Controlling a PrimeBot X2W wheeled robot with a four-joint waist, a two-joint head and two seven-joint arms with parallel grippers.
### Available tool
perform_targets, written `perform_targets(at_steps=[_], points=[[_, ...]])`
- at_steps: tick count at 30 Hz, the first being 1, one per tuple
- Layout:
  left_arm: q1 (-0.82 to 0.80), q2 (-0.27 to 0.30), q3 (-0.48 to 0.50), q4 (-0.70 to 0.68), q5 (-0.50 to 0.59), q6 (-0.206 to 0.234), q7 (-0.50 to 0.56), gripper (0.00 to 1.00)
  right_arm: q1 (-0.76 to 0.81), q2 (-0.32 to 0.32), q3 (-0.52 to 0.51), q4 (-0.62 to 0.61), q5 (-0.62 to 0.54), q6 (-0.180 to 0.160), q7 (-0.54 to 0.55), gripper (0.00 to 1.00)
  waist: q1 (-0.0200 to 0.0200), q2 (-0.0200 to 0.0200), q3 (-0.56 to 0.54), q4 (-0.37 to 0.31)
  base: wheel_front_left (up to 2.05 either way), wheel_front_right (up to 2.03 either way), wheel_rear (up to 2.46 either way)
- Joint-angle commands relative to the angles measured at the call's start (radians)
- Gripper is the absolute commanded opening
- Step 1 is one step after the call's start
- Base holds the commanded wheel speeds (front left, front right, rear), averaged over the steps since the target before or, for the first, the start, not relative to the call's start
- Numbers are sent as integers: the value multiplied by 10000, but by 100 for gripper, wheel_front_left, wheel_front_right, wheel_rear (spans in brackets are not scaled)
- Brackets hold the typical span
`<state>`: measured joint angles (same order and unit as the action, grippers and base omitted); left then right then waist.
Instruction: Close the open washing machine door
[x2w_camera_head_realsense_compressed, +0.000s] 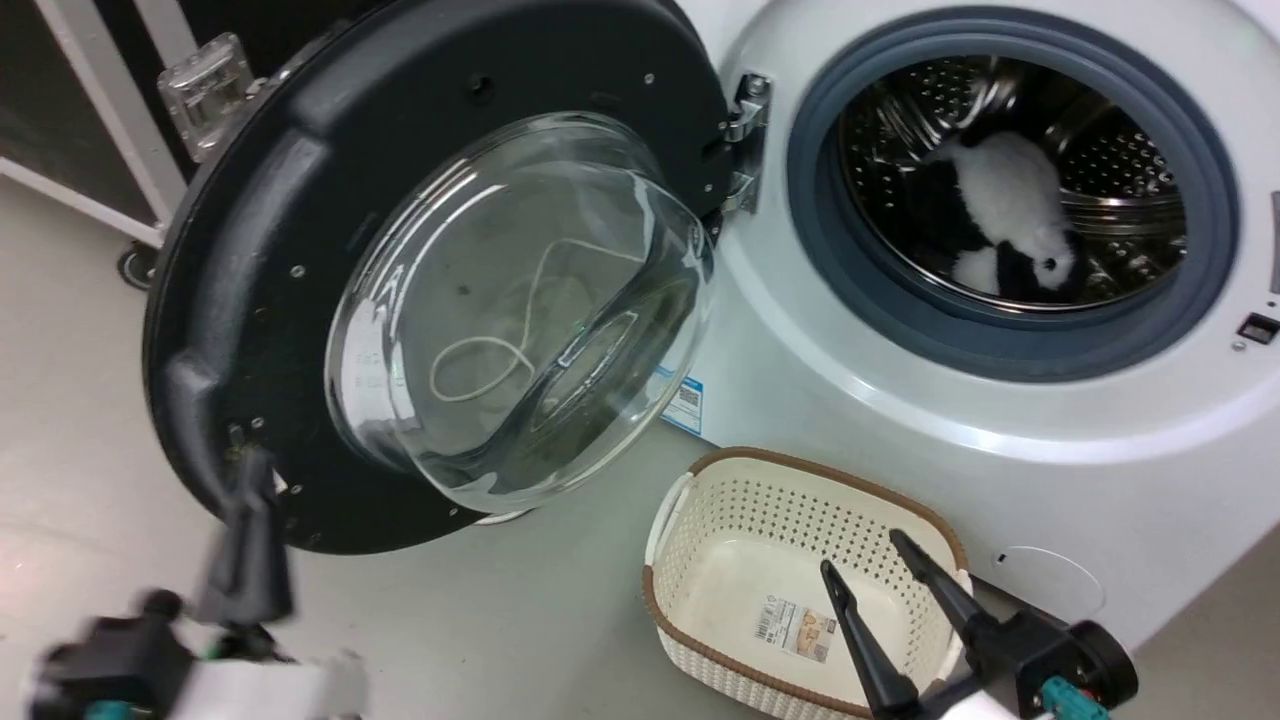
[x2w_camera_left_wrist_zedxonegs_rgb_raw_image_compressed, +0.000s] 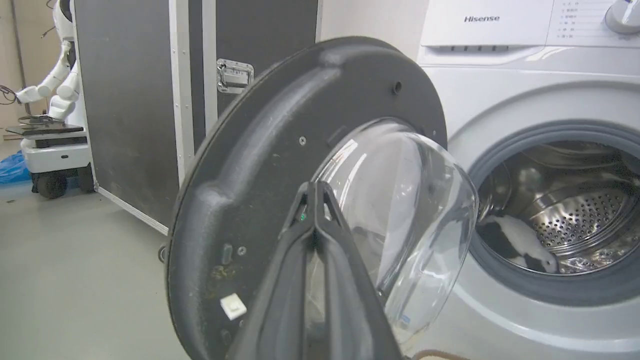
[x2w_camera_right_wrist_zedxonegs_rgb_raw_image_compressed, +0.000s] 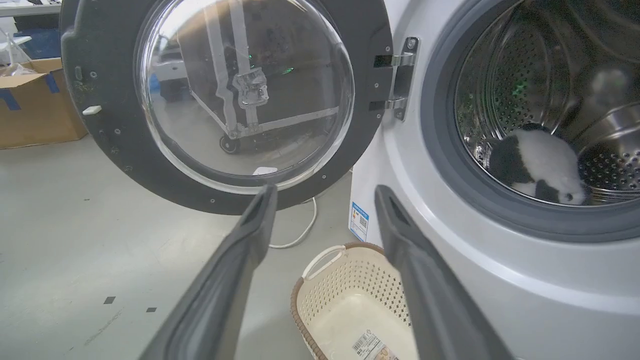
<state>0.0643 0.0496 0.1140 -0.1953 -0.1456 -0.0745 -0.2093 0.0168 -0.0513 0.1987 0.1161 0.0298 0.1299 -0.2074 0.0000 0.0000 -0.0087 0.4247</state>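
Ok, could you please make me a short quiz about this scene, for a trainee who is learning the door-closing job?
1. True or false: the washing machine door is already shut against the washing machine.
2. What lies inside the drum? A) a grey towel B) a black-and-white plush toy C) a shoe
3. Fill the gap: the left gripper is ___, while the right gripper is open.

Key: 1 false, it hangs wide open on its hinge; 2 B; 3 shut.
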Motion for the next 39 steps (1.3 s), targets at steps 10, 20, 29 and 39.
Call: perform_targets(at_steps=[10,20,29,39], points=[[-2849,1400,1859,1086,-3269,-396,682,0,285,-56,-196,-126,-258,7,-290,100,0,0,541,-14,0,0,0],[-6289,3450,4302,5189,-7322,206,3851,0,-158,-166,-263,-55,-260,8,-498,100,0,0,1210,-512,0,0,0],[-6813,3470,5168,7350,-10310,1261,7984,0,-202,-207,-339,50,-242,8,-544,100,0,0,1299,-750,0,0,0],[-5221,2806,4514,6096,-11269,832,10891,0,-143,-148,-492,202,-164,8,-544,100,0,0,871,-738,0,0,0]])
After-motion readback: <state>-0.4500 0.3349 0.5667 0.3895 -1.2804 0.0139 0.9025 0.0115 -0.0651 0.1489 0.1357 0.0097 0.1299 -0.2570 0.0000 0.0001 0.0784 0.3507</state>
